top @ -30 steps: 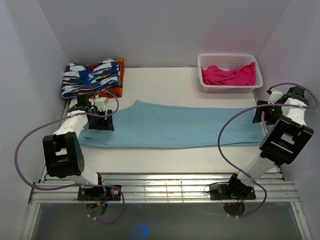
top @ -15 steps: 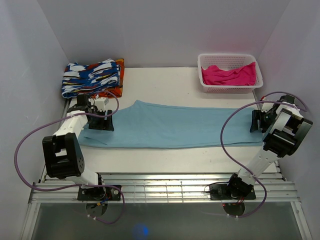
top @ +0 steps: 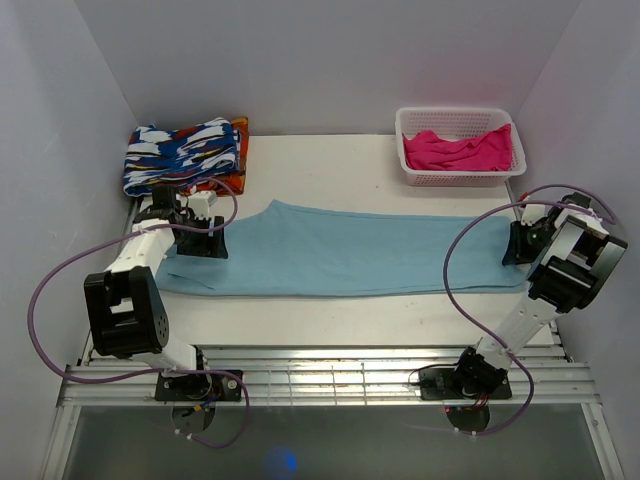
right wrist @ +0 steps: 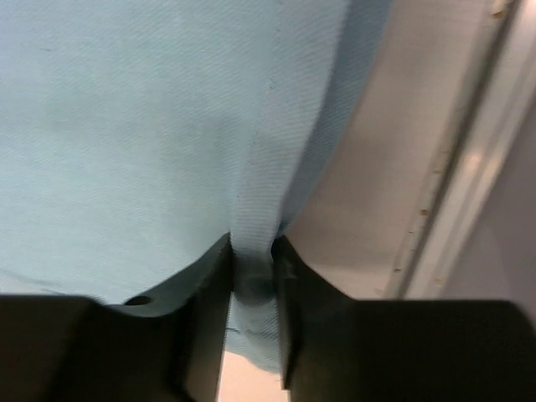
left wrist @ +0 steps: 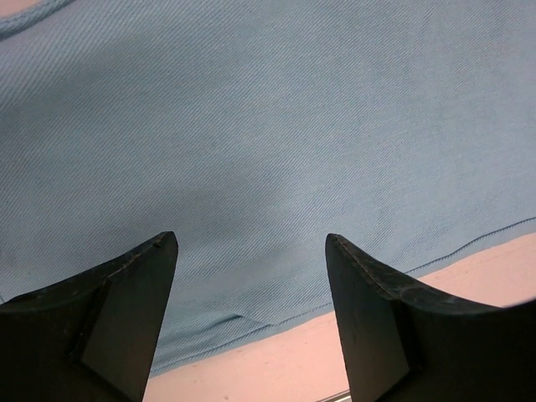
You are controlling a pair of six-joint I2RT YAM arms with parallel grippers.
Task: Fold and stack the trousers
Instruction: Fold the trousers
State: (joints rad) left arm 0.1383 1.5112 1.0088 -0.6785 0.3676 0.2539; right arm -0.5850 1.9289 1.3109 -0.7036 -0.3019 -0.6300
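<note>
Left gripper: jaws wide apart, nothing between them, poised low over the left end of the trousers, just inside the near hem.

Trousers: flat across the table, long axis left to right. They lie clear of the patterned stack at back left and the basket at back right.

Right gripper: jaws pinched on a narrow ridge of cloth at the hem of the right end.

Risks, as I judge them:
- The left end is not held. If the right arm lifts or pulls first, the cloth likely drags and skews, giving a crooked fold.
- The left jaws may catch only the top layer on closing, so the layers part on the lift.
- The right pinch is thin and sits at the very edge, so it may slip out under the cloth's weight.
- The right arm's cable loops over the trousers and could snag or rumple them during the fold.
</note>
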